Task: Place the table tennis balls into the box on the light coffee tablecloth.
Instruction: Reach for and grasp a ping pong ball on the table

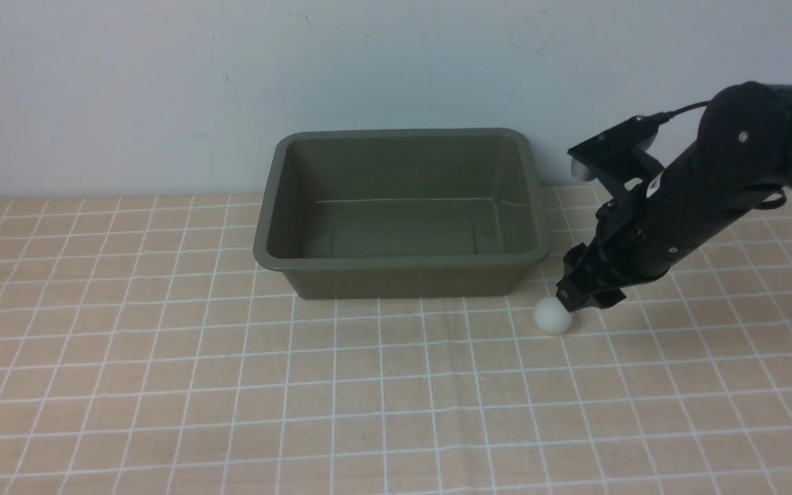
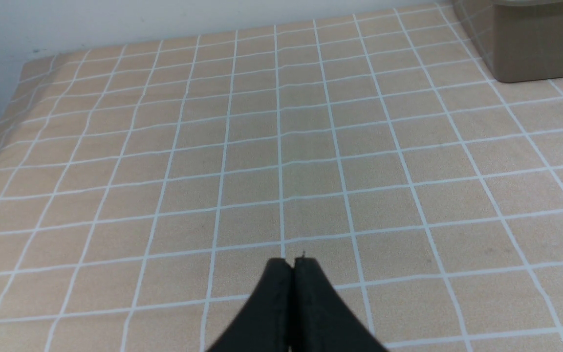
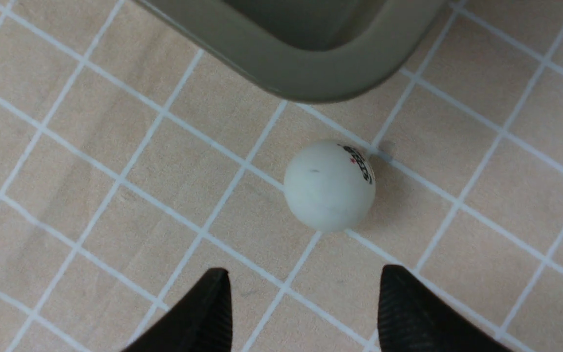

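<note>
A white table tennis ball (image 1: 552, 316) lies on the light coffee tablecloth (image 1: 162, 385) just off the front right corner of the olive-green box (image 1: 286, 258), which has nothing in it. My right gripper (image 1: 570, 300) is open and empty, low over the cloth right beside the ball. In the right wrist view the ball (image 3: 329, 186) lies a little ahead of the two spread fingertips (image 3: 215, 293), with the box corner (image 3: 311, 73) beyond it. My left gripper (image 2: 292, 264) is shut and empty over bare cloth; its arm does not show in the front view.
A pale wall stands right behind the box. The checked cloth (image 2: 281, 146) stretches wide to the left and front of the box. The box's side (image 2: 530, 44) shows at the edge of the left wrist view.
</note>
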